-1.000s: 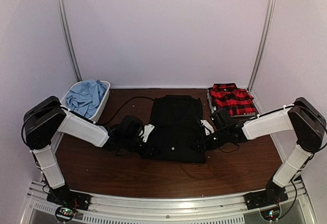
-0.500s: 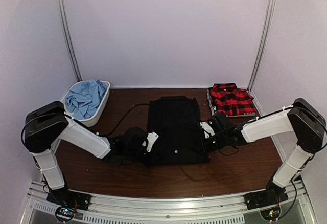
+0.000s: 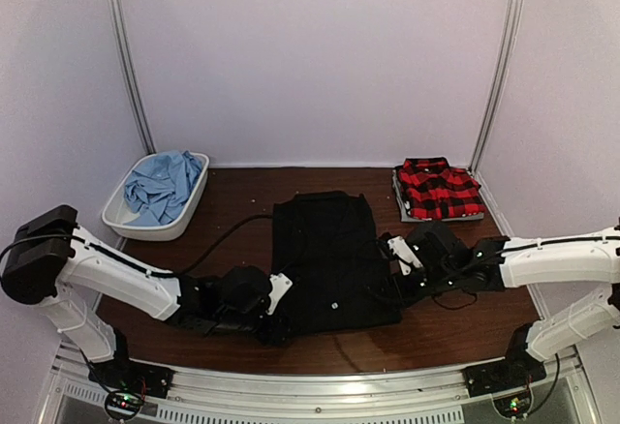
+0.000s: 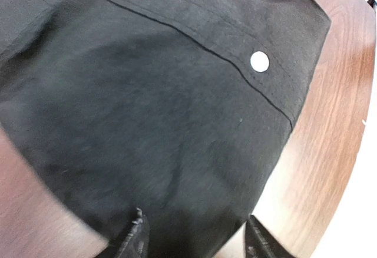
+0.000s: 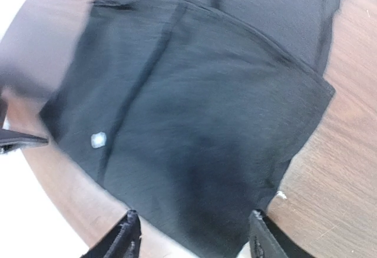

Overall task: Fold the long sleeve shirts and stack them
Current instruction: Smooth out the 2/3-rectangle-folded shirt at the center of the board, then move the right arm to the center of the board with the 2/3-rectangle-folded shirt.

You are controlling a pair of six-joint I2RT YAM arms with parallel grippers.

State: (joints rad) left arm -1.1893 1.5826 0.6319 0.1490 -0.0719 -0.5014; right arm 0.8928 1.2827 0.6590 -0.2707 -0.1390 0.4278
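The black shirt (image 3: 329, 259) lies folded into a long rectangle in the middle of the table, its near edge close to the front. My left gripper (image 3: 283, 306) is at its near left corner and my right gripper (image 3: 389, 279) at its right edge. In the left wrist view the black shirt (image 4: 177, 93) with a white button (image 4: 259, 62) fills the frame, and the left gripper (image 4: 191, 241) has its fingers wide apart over the cloth. In the right wrist view the black shirt (image 5: 206, 105) lies between the spread fingers of the right gripper (image 5: 191, 237). The plaid shirt (image 3: 439, 189) lies folded at the back right. The light blue shirt (image 3: 160, 184) is crumpled at the back left.
The light blue shirt sits in a white basket (image 3: 190, 213) by the left wall. The plaid shirt rests on a grey tray (image 3: 408, 214). A black cable (image 3: 225, 226) runs across the brown table (image 3: 455, 332) from the left arm toward the black shirt. Walls close in on three sides.
Both arms have pulled back toward the near edge, and the black shirt has slid toward the front with them. The plaid and light blue shirts have not moved.
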